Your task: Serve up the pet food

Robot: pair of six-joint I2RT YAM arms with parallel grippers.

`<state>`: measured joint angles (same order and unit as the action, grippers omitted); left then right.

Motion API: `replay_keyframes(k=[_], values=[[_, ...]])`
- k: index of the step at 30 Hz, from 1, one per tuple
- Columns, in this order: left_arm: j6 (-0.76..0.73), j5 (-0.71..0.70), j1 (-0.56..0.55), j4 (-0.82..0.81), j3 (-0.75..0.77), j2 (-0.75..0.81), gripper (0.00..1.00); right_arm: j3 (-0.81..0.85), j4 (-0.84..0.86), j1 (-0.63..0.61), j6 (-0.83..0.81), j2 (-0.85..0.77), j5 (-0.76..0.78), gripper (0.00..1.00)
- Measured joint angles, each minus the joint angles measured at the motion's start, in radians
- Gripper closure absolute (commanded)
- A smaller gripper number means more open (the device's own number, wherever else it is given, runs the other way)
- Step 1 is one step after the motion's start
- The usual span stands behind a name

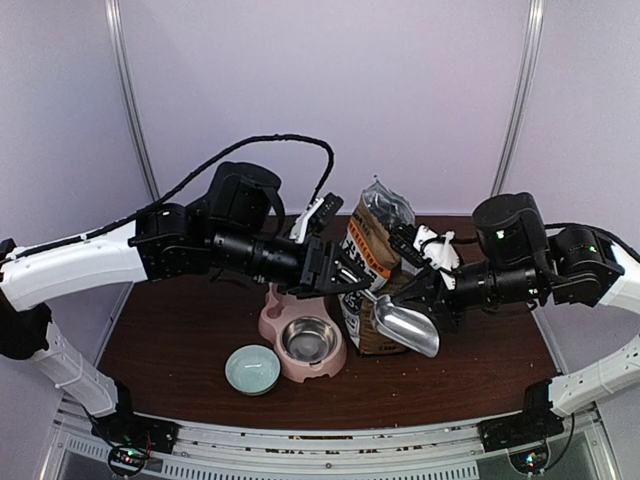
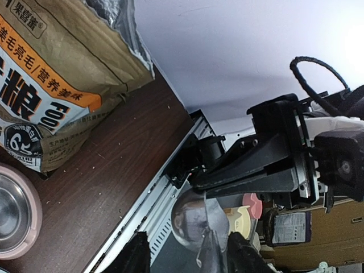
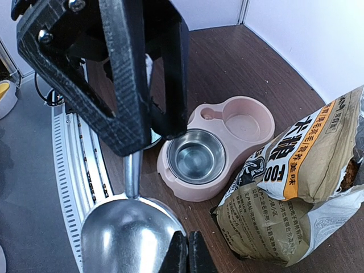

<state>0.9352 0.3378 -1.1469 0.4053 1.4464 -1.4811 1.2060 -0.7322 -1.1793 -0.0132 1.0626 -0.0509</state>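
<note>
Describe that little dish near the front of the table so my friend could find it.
Start at the tall brown paper bag in the middle of the dark table; the pink double feeder stands at its left. Just left of the feeder's front end sits the small round dish, pale green, unlike the feeder's shiny steel bowl.

Place: a robotics lab cell, a test booth rather than a home.
Walls: plain pale panels [image 1: 330, 80] across the top of the overhead view, joined by metal uprights [image 1: 128, 90].
Bench: a dark wooden table [image 1: 170, 350] with a slotted metal rail [image 1: 300, 440] along the bottom edge, where the arm bases [image 1: 135, 430] sit.
Beyond: a cardboard box [image 2: 341, 239] at the lower right of the left wrist view.
</note>
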Motion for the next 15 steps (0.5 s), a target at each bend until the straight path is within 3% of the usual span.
replay_keyframes(k=[10, 15], values=[[0.051, 0.051, 0.000, -0.058, -0.020, -0.009, 0.70, 0.000, 0.011, -0.021, -0.034, 0.025, 0.019, 1.00], [0.064, 0.068, 0.000, -0.072, -0.031, -0.010, 0.68, 0.000, 0.012, -0.022, -0.041, 0.028, 0.035, 1.00]])
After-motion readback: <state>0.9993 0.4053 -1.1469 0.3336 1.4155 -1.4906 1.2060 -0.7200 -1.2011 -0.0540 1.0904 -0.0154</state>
